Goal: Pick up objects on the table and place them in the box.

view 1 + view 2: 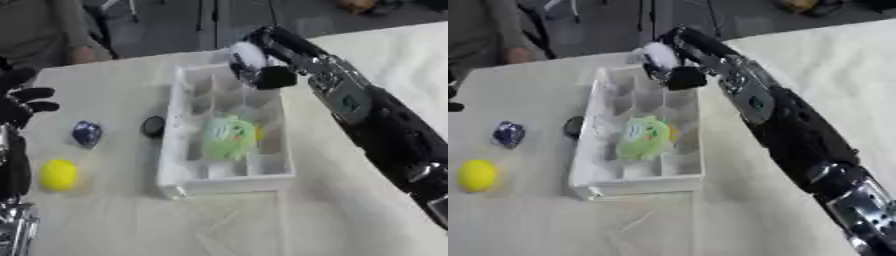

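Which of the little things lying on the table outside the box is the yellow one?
The round yellow ball, lying nearest the table's front edge. The dark blue lumpy thing and the flat black round disc lie farther back, nearer the white divided box.

A white plastic box (185, 150) divided into square compartments lies on the table. A light green plush toy (227, 136) sits in its middle compartments, with a bit of yellow at its right side. A white rounded object (248, 57) is above the box's far end, gripped by curled fingers. Left of the box lie a small black round disc (154, 126) just beside its wall, a dark blue and white crumpled object (86, 133), and a yellow ball (59, 175).
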Controlling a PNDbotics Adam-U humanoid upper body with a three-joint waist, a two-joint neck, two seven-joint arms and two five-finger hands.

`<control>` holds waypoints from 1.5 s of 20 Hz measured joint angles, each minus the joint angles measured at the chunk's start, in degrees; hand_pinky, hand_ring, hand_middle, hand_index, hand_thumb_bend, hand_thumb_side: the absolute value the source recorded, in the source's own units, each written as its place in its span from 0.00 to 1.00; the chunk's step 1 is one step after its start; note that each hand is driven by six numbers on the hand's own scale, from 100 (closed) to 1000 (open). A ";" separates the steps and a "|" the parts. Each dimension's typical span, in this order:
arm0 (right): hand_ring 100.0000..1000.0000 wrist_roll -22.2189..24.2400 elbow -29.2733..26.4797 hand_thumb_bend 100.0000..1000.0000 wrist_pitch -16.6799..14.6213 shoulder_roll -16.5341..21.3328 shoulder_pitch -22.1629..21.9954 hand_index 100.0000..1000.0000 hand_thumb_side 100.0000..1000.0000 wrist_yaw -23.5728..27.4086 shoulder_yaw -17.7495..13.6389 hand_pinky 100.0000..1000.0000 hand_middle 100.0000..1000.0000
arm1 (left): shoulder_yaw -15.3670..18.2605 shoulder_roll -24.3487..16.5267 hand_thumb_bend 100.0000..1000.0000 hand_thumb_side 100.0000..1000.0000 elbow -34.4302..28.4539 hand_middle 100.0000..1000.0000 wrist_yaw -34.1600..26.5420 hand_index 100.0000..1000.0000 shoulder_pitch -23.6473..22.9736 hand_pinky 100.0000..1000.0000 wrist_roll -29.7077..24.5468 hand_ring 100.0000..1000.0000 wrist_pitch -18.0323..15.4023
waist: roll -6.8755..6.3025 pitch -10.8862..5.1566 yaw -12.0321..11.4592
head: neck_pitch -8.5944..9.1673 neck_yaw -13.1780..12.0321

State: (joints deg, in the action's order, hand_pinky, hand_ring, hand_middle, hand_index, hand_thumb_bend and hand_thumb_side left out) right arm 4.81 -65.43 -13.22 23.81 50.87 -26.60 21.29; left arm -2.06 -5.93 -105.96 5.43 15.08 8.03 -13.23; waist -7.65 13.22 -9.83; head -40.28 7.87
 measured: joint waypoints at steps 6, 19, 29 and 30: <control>0.85 2.47 -0.48 0.32 -3.63 -0.35 -0.55 1.00 0.75 1.50 1.87 0.95 0.90 | -0.24 0.00 0.54 0.85 -0.01 0.72 -0.28 0.74 0.02 0.56 -0.08 0.63 -0.08 | 0.00 0.00 0.20 | 0.00 -0.13; 0.87 13.78 -1.69 0.40 -10.86 -0.36 -1.47 1.00 0.74 3.22 2.55 0.96 0.92 | -0.25 0.01 0.54 0.85 -0.01 0.72 -0.30 0.74 0.02 0.56 -0.16 0.63 -0.10 | 0.00 0.00 0.61 | 0.00 -0.78; 0.79 10.64 -3.60 0.36 -9.39 0.06 -1.74 0.98 0.67 4.17 0.99 0.91 0.84 | -0.24 0.01 0.54 0.85 -0.02 0.72 -0.28 0.74 0.02 0.56 -0.17 0.63 -0.11 | 0.00 -0.05 1.55 | 0.00 -1.11; 0.77 8.60 -4.39 0.36 -8.54 0.48 -1.96 0.96 0.66 4.52 0.43 0.89 0.81 | -0.24 0.01 0.54 0.85 -0.02 0.73 -0.27 0.74 0.02 0.56 -0.15 0.63 -0.10 | 0.00 -0.05 1.75 | 0.00 -1.18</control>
State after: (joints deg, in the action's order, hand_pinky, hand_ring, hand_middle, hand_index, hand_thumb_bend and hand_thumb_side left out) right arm 13.41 -69.82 -21.76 24.28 48.91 -22.08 21.72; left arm -2.30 -5.92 -105.98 5.16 15.10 7.88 -13.33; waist -7.65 13.17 -8.08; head -40.28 6.69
